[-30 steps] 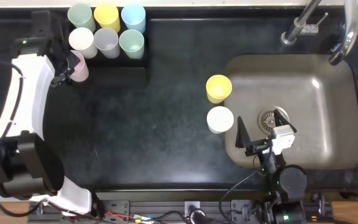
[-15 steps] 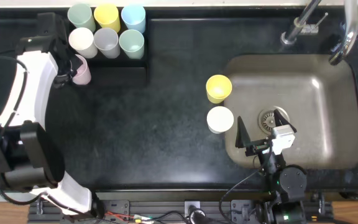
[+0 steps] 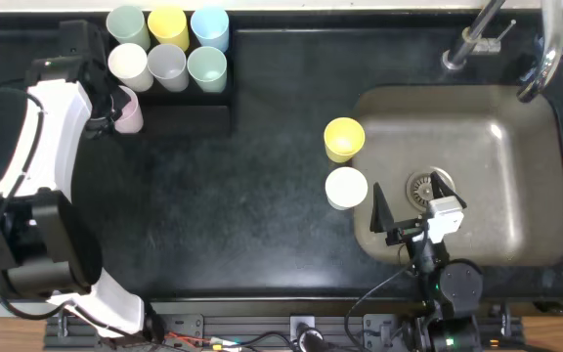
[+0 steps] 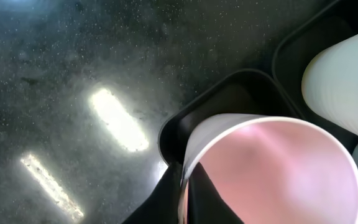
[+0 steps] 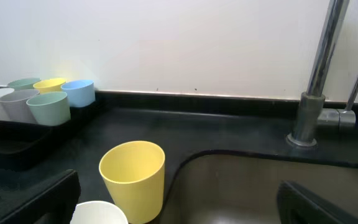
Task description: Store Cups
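left jaws clamped on pink cup (image 4: 272, 177) rim, cup at rack's (image 3: 199, 113) 9 o'clock end over an open slot | right jaws apart, over sink (image 3: 516, 147) | yellow cup (image 3: 344, 138) and white cup (image 3: 346, 187) stood on surface (image 3: 233, 215) at sink's 9 o'clock, yellow at white's 12
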